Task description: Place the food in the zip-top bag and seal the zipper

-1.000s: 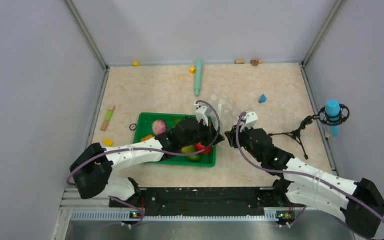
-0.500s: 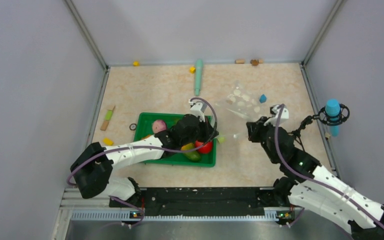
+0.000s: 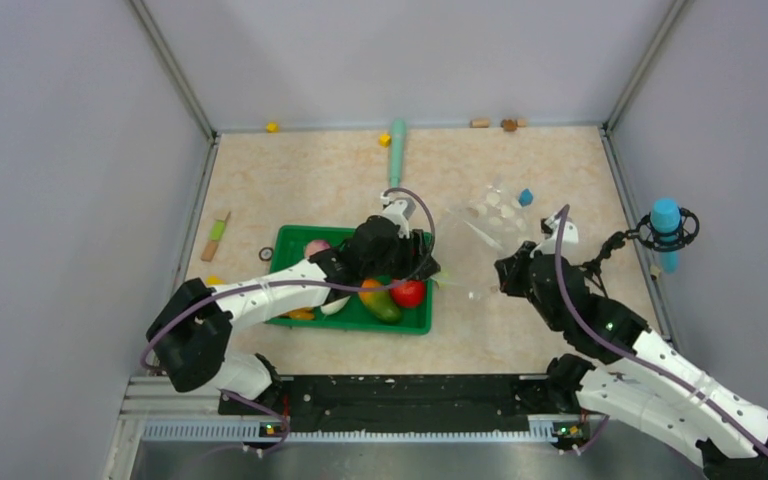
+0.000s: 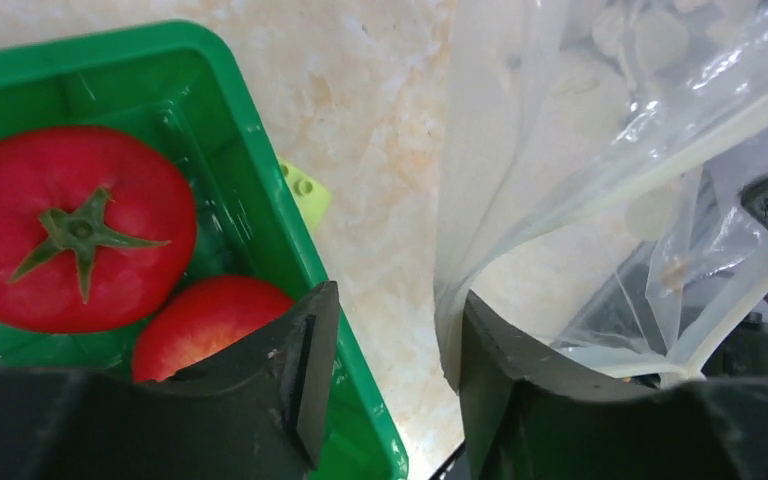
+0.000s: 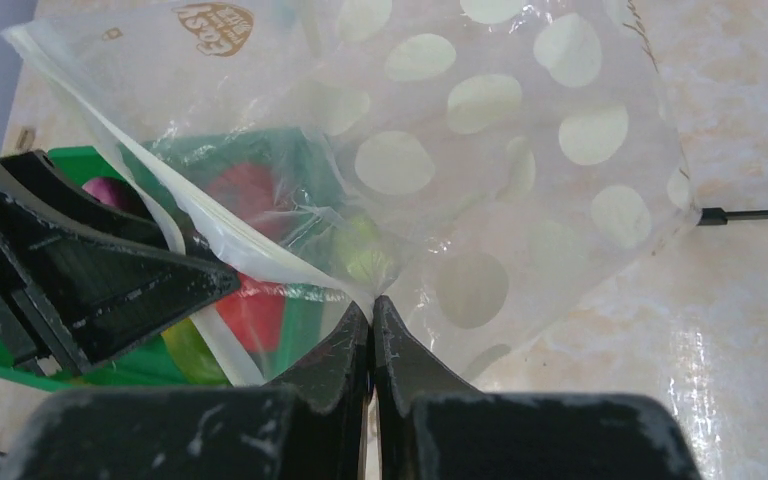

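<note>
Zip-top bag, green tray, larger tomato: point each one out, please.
zip-top bag (image 5: 393, 163): right wrist view, on a white dot of its panel.
green tray (image 4: 245, 170): left wrist view, on its inner side wall.
larger tomato (image 4: 75, 228): left wrist view, on its green calyx.

Your left gripper (image 3: 428, 268) sits over the right end of the green tray (image 3: 282, 240), close to a tomato (image 3: 408, 292) and a mango (image 3: 381, 302). Your right gripper (image 3: 505, 275) faces it from the other side, and the dotted bag (image 3: 480, 228) stands raised between them. A teal stick (image 3: 397, 152) lies well behind, and a blue block (image 3: 526, 197) is near the bag.
</note>
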